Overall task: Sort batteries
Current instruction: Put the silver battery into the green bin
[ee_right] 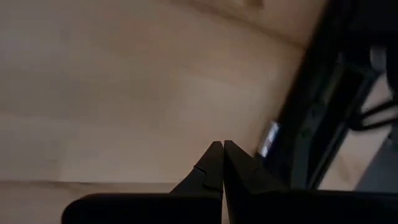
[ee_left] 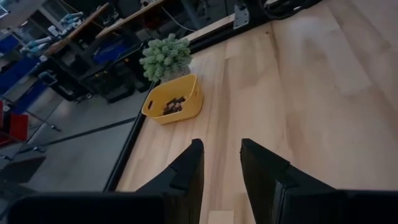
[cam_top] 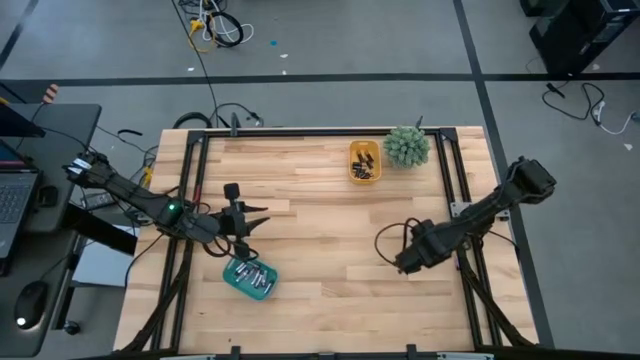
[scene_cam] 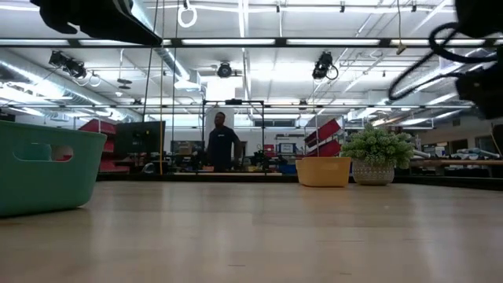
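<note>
I see my left gripper with its jaws a little apart and nothing between them, above the green tray near the counter's front left. My right gripper has its jaws pressed together, low at the right. Batteries lie in the green tray and in the yellow tray beside the plant.

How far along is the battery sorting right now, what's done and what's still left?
Partly done. Some batteries already lie in the green tray near the left arm. In hand: nothing visible; the left tool is open and empty, near the green tray and facing the yellow tray. The right tool is shut, moving on its side of the table. Left: dark cells remain in the yellow tray beside the plant.
</note>
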`<state>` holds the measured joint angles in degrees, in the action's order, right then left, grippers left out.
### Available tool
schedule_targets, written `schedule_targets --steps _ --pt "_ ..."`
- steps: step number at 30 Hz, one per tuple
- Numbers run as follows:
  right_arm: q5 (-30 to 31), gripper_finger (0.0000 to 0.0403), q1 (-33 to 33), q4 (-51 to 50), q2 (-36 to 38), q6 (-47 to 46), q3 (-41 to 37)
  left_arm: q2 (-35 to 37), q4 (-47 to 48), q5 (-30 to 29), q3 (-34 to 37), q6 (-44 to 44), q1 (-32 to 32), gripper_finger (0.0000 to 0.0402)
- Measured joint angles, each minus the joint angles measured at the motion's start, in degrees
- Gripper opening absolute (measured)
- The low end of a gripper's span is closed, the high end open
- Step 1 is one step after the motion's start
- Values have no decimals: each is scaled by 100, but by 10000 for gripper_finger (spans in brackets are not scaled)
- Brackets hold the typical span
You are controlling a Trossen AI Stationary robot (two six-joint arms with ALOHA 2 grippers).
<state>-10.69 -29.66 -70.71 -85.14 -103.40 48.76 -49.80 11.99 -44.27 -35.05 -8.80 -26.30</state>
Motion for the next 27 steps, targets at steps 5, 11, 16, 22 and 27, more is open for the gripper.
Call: schedule_targets --steps 5,11,16,22,27 --pt "-426 0 -352 111 0 -831 -367 -2 0 -79 0 0 0 104" --pt "-543 0 -669 356 0 -1403 -850 -2 0 -79 0 2 0 104" --pt "-545 0 -778 650 0 -1558 -1182 -2 -3 -78 0 5 0 104" --pt "-489 0 -894 1025 7 -1621 -1555 -2 -15 -74 0 37 0 104" --pt "-241 0 -895 1098 -2 -1705 -1581 -2 -14 -68 0 40 0 104"
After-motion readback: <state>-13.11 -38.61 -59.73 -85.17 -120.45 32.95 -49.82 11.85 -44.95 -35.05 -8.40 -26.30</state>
